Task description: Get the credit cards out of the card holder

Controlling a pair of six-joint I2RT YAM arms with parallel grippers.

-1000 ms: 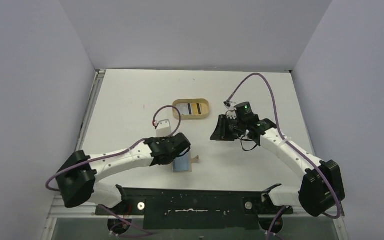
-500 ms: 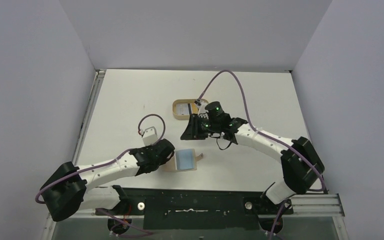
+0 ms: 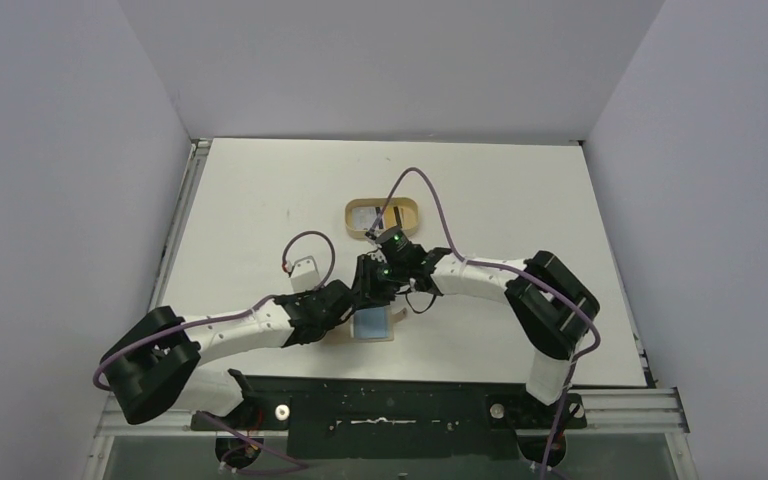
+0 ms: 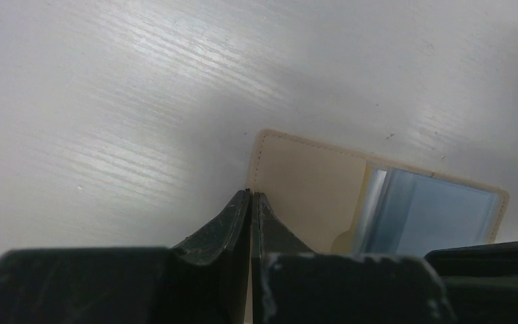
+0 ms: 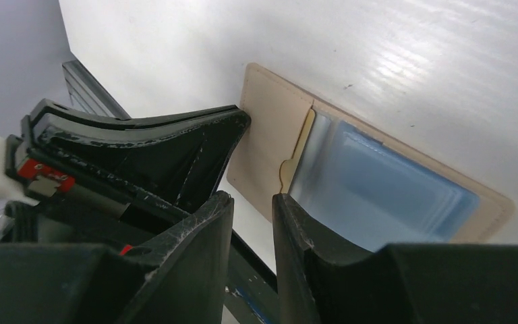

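Observation:
The tan card holder (image 3: 385, 333) lies flat near the table's front edge. Light blue clear plastic sleeves are fixed in its right half. Both also show in the left wrist view, holder (image 4: 303, 192) and sleeves (image 4: 438, 216), and in the right wrist view, holder (image 5: 270, 135) and sleeves (image 5: 384, 196). A thin yellowish edge (image 5: 303, 147) shows at the pocket mouth; I cannot tell if it is the yellow-orange card. My left gripper (image 4: 251, 194) is shut, its tips at the holder's left edge. My right gripper (image 5: 253, 202) hovers over the holder's near-left corner, slightly open and empty.
An oval tan tray (image 3: 357, 206) with a pale card in it stands behind the holder, partly covered by the right arm's purple cable (image 3: 410, 180). The black front rail (image 3: 390, 405) runs just in front of the holder. The two grippers are close together.
My right arm has swung left and forward from beside the tray to just above the holder. My left gripper has come down at the holder's left edge.

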